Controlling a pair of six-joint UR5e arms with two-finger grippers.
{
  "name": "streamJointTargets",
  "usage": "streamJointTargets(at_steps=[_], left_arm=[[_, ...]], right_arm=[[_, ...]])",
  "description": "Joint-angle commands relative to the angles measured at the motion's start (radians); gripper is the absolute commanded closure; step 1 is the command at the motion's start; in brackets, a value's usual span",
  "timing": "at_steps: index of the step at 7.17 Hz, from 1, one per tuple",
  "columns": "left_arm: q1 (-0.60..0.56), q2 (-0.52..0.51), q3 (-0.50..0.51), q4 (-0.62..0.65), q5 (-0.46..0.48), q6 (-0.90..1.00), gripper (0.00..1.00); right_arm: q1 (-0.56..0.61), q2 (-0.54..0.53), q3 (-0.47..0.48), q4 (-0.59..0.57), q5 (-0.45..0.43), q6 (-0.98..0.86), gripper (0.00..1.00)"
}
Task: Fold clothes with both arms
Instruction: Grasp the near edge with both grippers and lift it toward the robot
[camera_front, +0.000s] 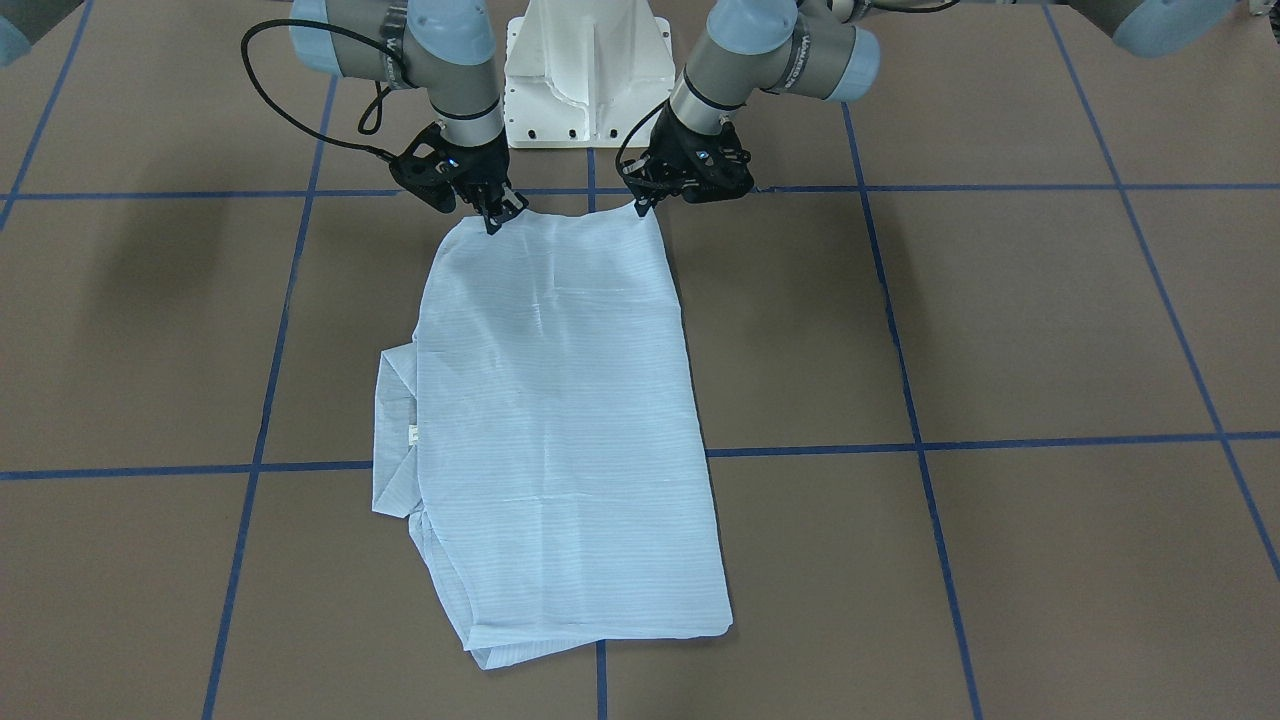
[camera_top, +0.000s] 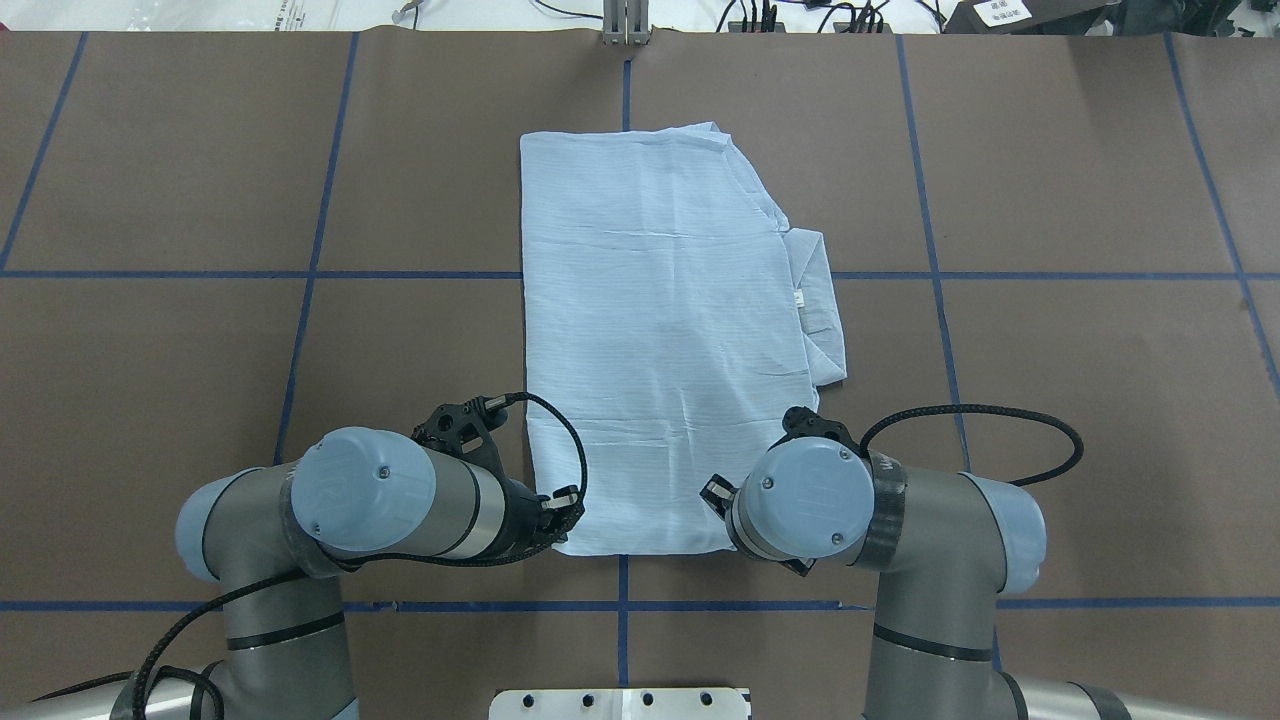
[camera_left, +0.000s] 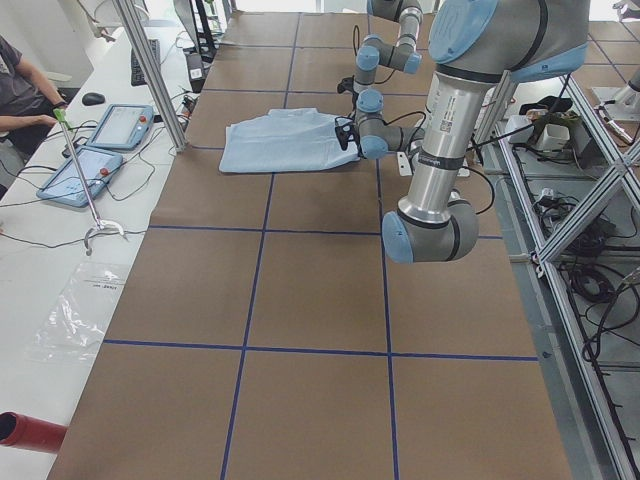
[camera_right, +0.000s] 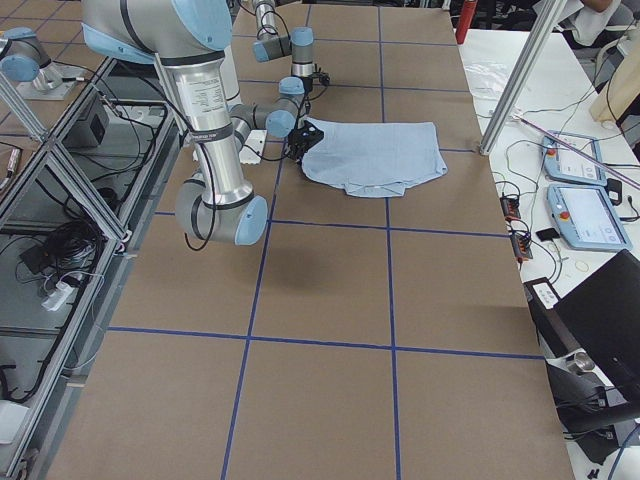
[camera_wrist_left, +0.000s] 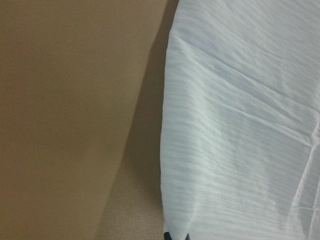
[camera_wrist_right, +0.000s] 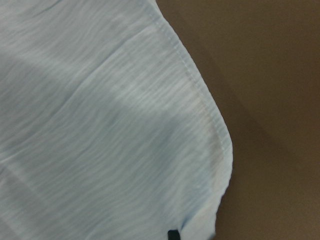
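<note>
The pale blue striped shirt (camera_front: 560, 420) lies on the brown table, folded into a long strip, with its collar (camera_front: 395, 440) and white neck tag (camera_front: 413, 434) sticking out on one side. It also shows in the overhead view (camera_top: 660, 330). My left gripper (camera_front: 640, 205) is shut on the shirt's robot-side corner; the left wrist view shows the cloth (camera_wrist_left: 240, 140) running into its fingertips. My right gripper (camera_front: 495, 218) is shut on the other robot-side corner, whose hem (camera_wrist_right: 210, 125) lifts slightly off the table. In the overhead view the arms' wrists hide both pinch points.
The white base block (camera_front: 588, 70) stands just behind both grippers. Blue tape lines (camera_front: 900, 350) grid the table. An operators' bench with tablets (camera_left: 100, 140) and an aluminium post (camera_left: 150, 70) lies beyond the table's far edge. A person (camera_left: 20, 80) sits there.
</note>
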Motion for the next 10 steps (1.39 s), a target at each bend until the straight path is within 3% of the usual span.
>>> streamJointTargets(at_steps=[1,3,6,8,10], left_arm=[[0.000,-0.001,-0.017,0.000,-0.003,0.000,1.00],[0.000,0.011,-0.084,0.006,-0.006,-0.003,1.00],[0.055,0.009,-0.351,0.277,-0.063,-0.014,1.00],[0.083,0.010,-0.482,0.441,-0.066,-0.031,1.00],[0.084,0.006,-0.464,0.459,-0.066,-0.031,1.00]], right_arm=[[0.011,-0.010,0.098,0.000,0.003,0.002,1.00],[0.008,-0.011,0.139,0.000,0.063,0.002,1.00],[-0.017,-0.042,0.262,0.000,0.167,0.005,1.00],[-0.069,-0.060,0.342,-0.004,0.175,0.023,1.00],[-0.031,-0.053,0.325,-0.003,0.174,0.017,1.00]])
